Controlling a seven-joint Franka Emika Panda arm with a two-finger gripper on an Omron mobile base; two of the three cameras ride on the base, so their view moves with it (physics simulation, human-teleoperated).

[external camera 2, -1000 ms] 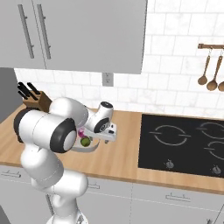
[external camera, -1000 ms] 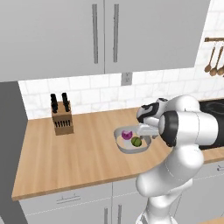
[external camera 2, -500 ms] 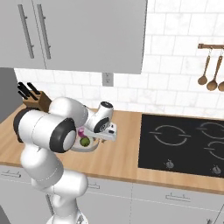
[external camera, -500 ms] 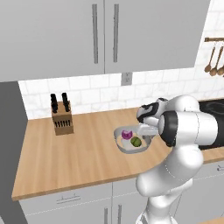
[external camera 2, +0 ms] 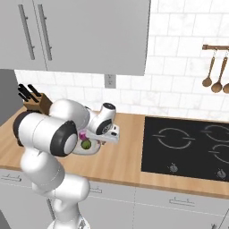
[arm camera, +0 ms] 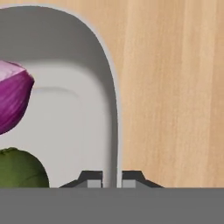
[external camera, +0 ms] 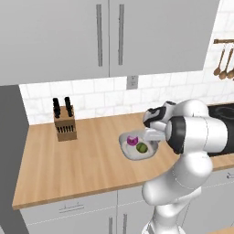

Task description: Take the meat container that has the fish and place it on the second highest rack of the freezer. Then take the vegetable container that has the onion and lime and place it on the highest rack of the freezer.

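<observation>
At the centre of the left base view, the vegetable container [external camera: 130,150] sits on the wooden desk [external camera: 68,160], and there's the onion [external camera: 133,140] and the lime [external camera: 142,147] side by side inside it, onion toward the upper left, lime toward the lower right. The gripper [external camera: 153,135] is right at the dish's right-hand rim, the white arm crowding in from the lower right. Switch to the right base view and the arm's big elbow covers the left part of the dish [external camera 2: 91,150]; the whole lime and much of the onion [external camera 2: 82,134] show left of the hand [external camera 2: 103,137]. Now the hand view gives what neither base camera can: the fingers [arm camera: 92,179] straddle the dish's rim [arm camera: 111,109], one tip inside, one outside over bare wood, drawn in close on that thin wall — clamped on it, by the look of it. Onion [arm camera: 13,100] at left, lime [arm camera: 19,170] at lower left, both cut off by the frame edge. Around the scene: a knife block [external camera: 64,124] well to the left by the tiled wall, a black hob [external camera 2: 188,150] on the right, wooden spoons [external camera 2: 214,67] hanging in the upper right.
</observation>
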